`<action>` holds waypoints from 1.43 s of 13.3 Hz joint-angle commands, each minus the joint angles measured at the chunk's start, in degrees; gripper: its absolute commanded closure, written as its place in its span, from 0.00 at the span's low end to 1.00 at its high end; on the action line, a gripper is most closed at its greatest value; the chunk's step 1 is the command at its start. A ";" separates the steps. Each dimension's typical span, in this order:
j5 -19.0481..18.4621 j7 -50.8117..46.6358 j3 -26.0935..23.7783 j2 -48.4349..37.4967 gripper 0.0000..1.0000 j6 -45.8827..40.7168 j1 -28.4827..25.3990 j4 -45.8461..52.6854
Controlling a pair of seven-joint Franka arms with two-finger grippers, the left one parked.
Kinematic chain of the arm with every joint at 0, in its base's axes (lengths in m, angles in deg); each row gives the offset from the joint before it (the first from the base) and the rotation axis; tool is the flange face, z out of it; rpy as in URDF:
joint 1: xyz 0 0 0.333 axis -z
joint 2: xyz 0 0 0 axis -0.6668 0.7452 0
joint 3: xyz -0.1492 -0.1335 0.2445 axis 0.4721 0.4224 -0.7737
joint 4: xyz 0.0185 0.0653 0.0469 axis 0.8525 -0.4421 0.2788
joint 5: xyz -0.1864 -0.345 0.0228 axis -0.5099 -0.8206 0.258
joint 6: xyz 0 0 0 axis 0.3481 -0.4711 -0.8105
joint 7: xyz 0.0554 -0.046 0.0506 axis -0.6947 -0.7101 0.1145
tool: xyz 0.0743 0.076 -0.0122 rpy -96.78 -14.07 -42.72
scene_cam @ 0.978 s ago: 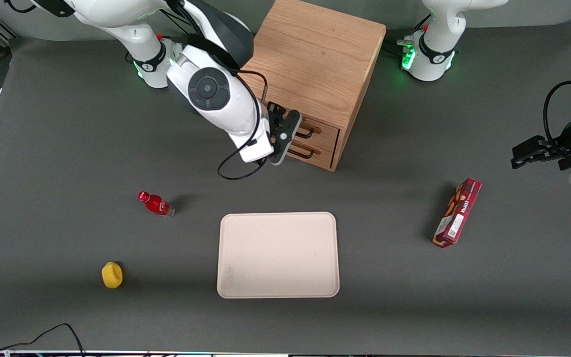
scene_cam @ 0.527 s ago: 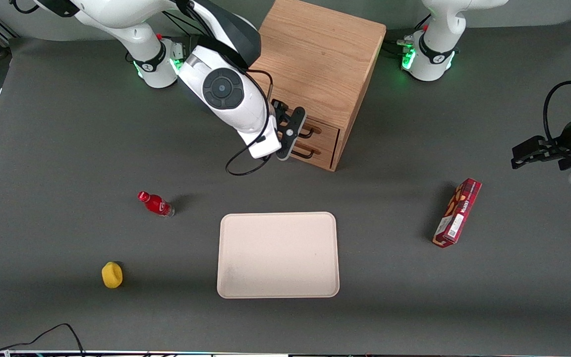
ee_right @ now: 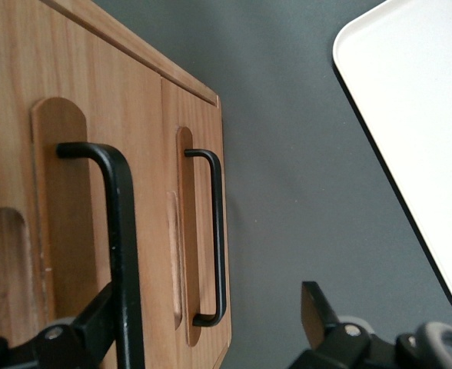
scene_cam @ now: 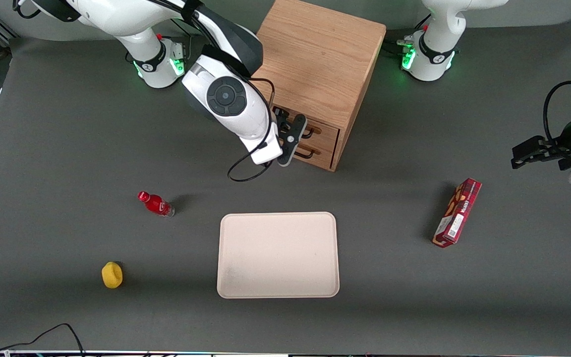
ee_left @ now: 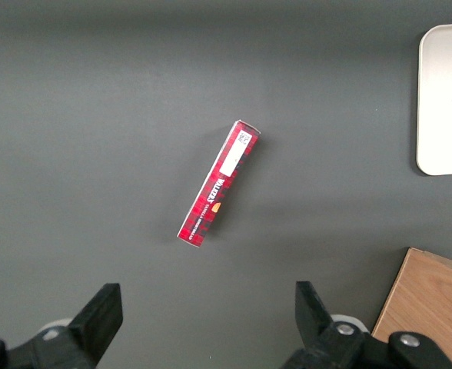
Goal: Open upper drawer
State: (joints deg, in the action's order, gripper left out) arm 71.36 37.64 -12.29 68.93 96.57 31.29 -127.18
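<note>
The light oak cabinet (scene_cam: 315,59) stands at the table's back, its two drawer fronts facing the front camera. The upper drawer (scene_cam: 324,129) sits flush and shut, and so does the lower one. My right gripper (scene_cam: 297,136) is open right in front of the drawer fronts, at the handles. In the right wrist view the upper drawer's black bar handle (ee_right: 123,246) runs close by one finger (ee_right: 95,327), just inside the open gripper (ee_right: 207,323). The lower drawer's thinner handle (ee_right: 219,231) lies deeper in the same gap. Nothing is gripped.
A cream tray (scene_cam: 278,255) lies nearer the front camera than the cabinet and shows again as the tray (ee_right: 410,115). A red bottle (scene_cam: 155,204) and a yellow object (scene_cam: 112,274) lie toward the working arm's end. A red box (scene_cam: 457,212) lies toward the parked arm's end.
The right arm has moved down a little at the cabinet front, keeping the open gripper at the drawers' handles. The drawers have not moved.
</note>
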 commanded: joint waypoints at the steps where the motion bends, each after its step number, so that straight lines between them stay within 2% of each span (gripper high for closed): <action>1: -4.23 0.84 0.87 1.58 0.00 1.94 -0.37 0.76; 6: -7.93 1.28 1.57 3.07 0.00 2.03 -0.28 1.90; 19: -7.05 11.03 10.10 8.61 0.00 1.32 -0.28 13.67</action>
State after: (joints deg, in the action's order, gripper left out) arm 65.28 46.23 -3.64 74.89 98.73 31.83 -117.61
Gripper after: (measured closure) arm 0.000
